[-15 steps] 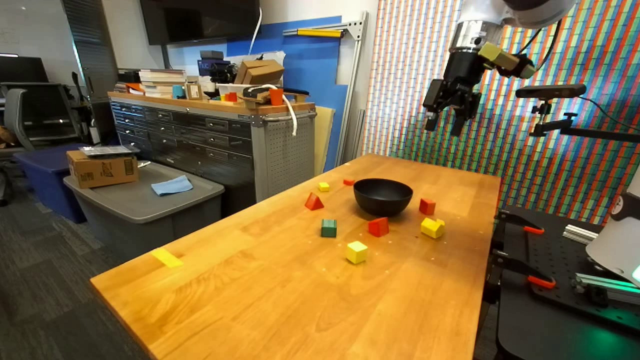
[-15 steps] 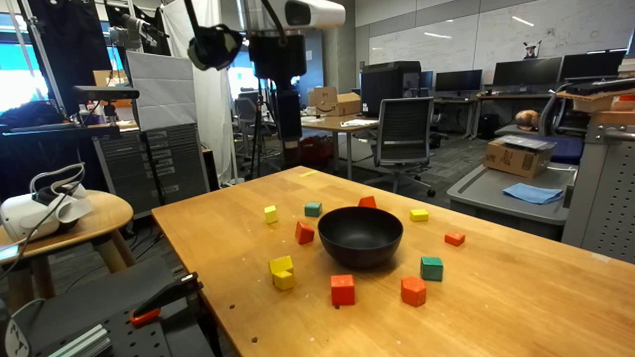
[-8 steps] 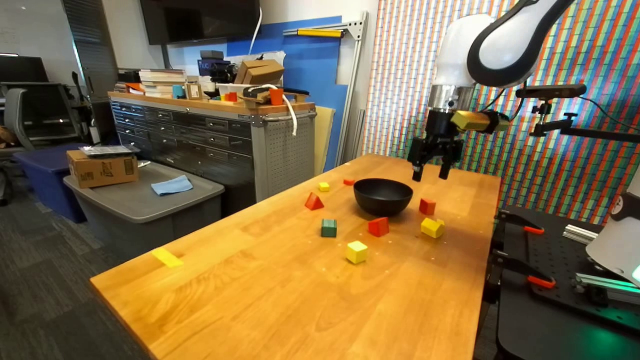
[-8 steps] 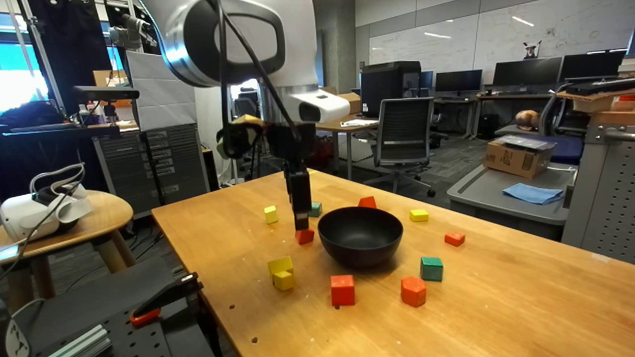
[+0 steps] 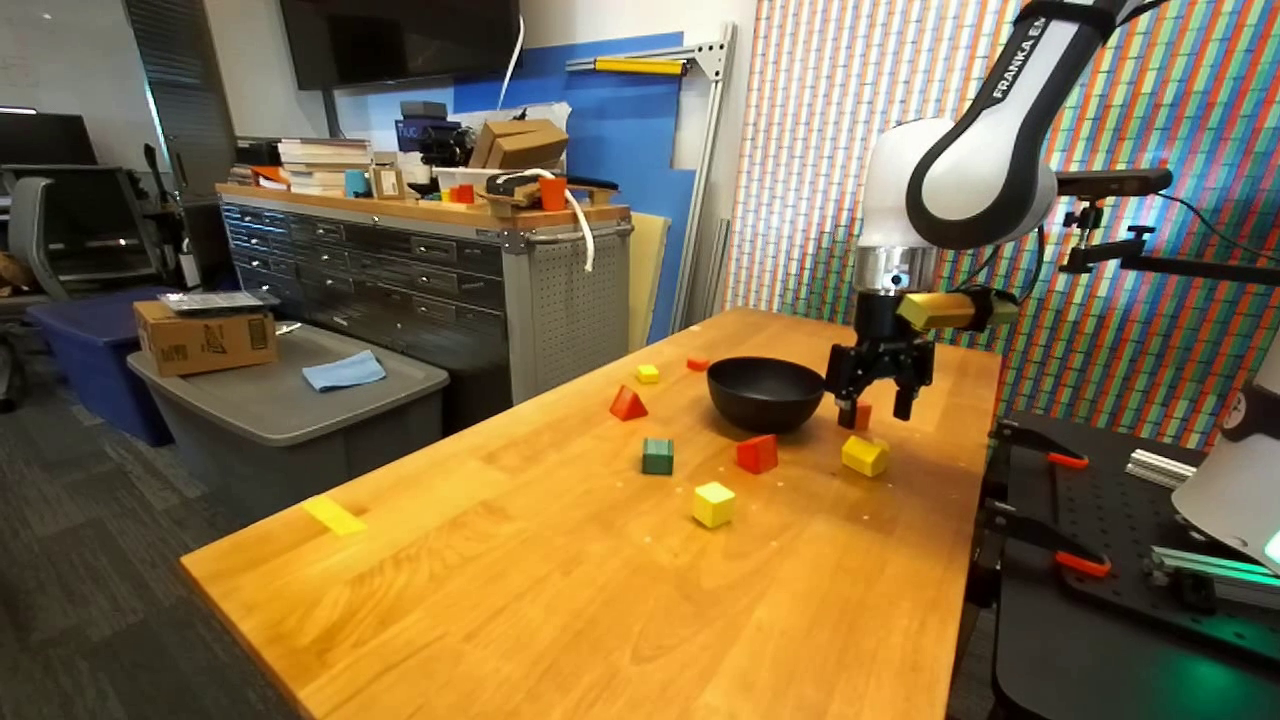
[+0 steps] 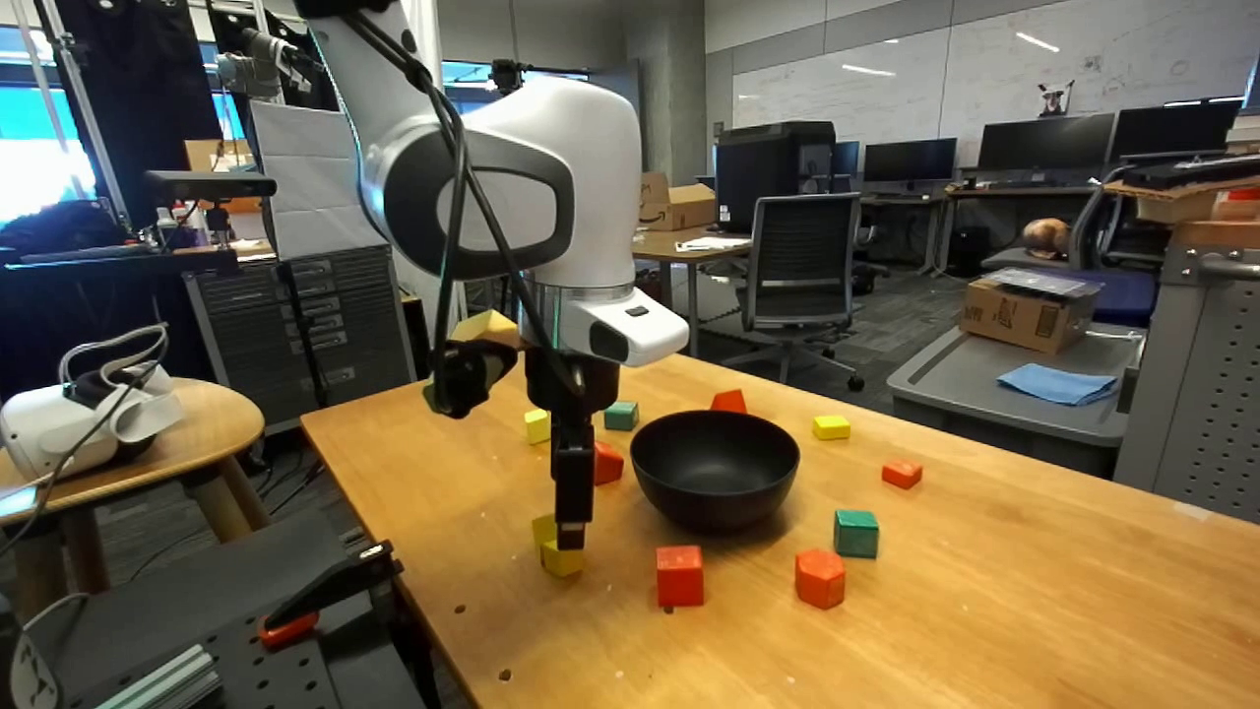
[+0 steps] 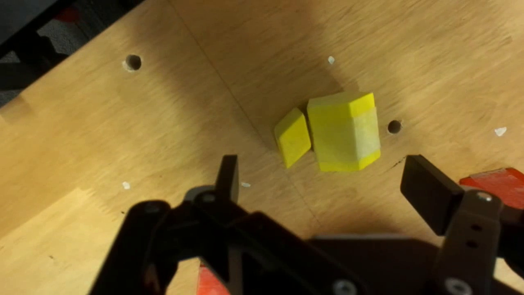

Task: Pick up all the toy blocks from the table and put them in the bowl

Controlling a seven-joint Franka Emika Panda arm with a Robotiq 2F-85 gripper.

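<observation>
Table (image 5: 600, 610) fills the foreground of an exterior view; a yellow strip (image 5: 334, 515) lies by its edge, and open wood leads to the toy blocks (image 5: 714, 505) around the black bowl (image 5: 760, 408). By the bowl, the gripper (image 5: 876, 411) hangs with jaws apart near two yellow blocks (image 7: 342, 135). The arm (image 5: 985, 165) is lettered "FRANKA EM". Behind, a blue box (image 5: 422, 135) is marked too finely to read.

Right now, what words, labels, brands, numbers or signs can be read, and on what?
"FRANKA EM", cut off: white-and-black robot arm.
"NUC", probably, blurred: dark blue box above the black-drawered cabinet.
Curved arrow: brown cardboard box on the far desk.
Too blurred to read: print on the brown cardboard box atop the grey plastic bin; marks on the wide whiteboard.
</observation>
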